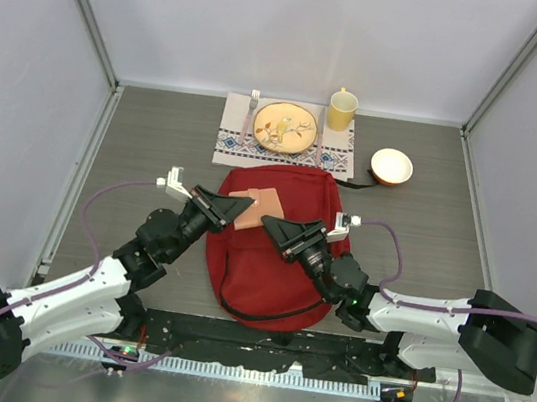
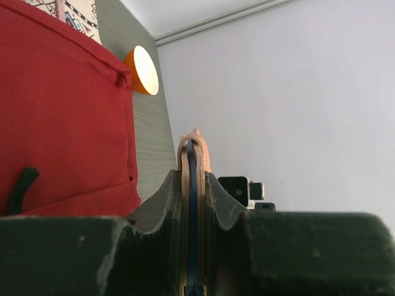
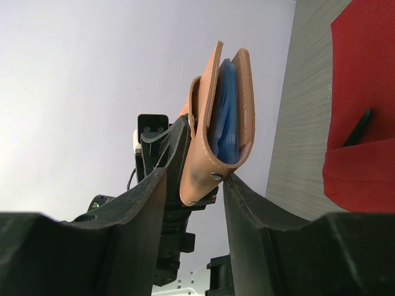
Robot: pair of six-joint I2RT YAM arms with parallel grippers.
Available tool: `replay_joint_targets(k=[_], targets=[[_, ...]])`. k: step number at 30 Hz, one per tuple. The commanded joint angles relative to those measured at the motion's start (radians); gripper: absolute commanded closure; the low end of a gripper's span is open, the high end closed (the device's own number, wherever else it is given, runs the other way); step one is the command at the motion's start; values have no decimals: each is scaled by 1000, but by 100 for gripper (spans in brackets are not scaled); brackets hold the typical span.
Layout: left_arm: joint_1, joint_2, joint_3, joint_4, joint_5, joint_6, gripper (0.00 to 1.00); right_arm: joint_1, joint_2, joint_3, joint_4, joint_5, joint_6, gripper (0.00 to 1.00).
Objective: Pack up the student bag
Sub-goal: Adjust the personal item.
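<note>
The tan leather case [image 2: 192, 154] (blue contents showing at its edge) is pinched narrowly in the left gripper [image 1: 230, 207]. Its other end is straddled by the right gripper [image 3: 196, 179], jaws half-spread; whether the pads touch it cannot be told. Beneath both, the student bag [image 1: 266, 282] lies flat on the table [image 1: 156, 144]. If one side is released before the other is firm, the case could slip and land on the bag, not in it
</note>
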Motion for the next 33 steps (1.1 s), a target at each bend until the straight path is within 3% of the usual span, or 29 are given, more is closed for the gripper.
replay_joint_targets(k=[1, 20, 23, 27, 28, 29, 31, 32, 33], targets=[[-11, 14, -3, 32, -13, 6, 99, 2, -10, 27, 74, 72, -1, 52], [-26, 37, -6, 72, 9, 11, 99, 2, 80, 86, 76, 55, 41, 55], [-28, 54, -4, 89, 17, 3, 99, -2, 92, 98, 83, 52, 39, 64], [-28, 55, -8, 93, 17, 5, 95, 0, 86, 93, 86, 44, 16, 88], [-28, 52, -6, 87, 17, 9, 91, 1, 82, 89, 86, 46, 13, 92], [-29, 51, -6, 81, 17, 13, 77, 0, 67, 77, 85, 59, 7, 96], [-29, 43, 2, 43, 17, 37, 58, 0, 37, 61, 71, 78, -20, 97], [-28, 29, 6, 15, 17, 49, 36, 1, -4, 47, 29, 90, -25, 97], [-29, 18, 14, -18, 13, 65, 28, 0, -28, 41, -4, 122, -33, 97]])
